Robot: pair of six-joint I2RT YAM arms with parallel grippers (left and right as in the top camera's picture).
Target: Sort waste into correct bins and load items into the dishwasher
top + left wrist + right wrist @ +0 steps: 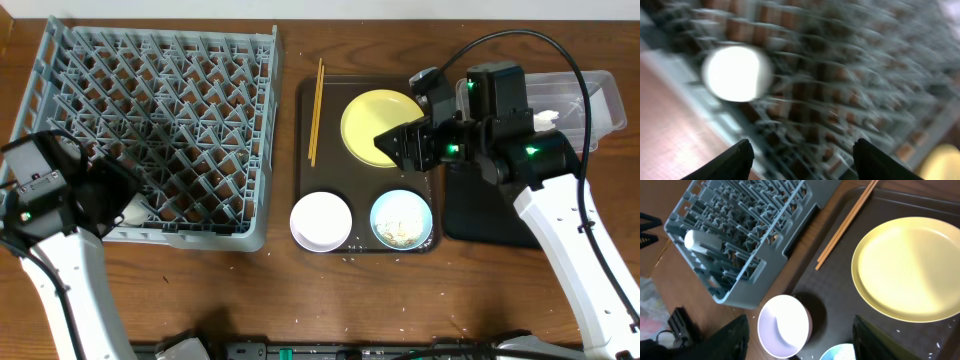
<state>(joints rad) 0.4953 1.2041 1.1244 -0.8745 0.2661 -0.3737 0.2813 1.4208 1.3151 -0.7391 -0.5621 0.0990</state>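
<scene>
Your right end effector (800, 320) hangs over the brown tray (328, 150), fingers apart and empty. Your left end effector (801, 145) is spread too, with nothing between, above the rack's (160, 90) near corner, where one cup (132, 212) sits among the pegs. The tray carries one plate (372, 118), one pair of chopsticks (315, 110) and two bowls: a pink-white bowl (320, 220) and a blue bowl (402, 218) holding rice scraps (400, 230). Your right arm covers part of the plate and the black tray (480, 215). The tub (603, 92) holds one napkin (545, 117).
</scene>
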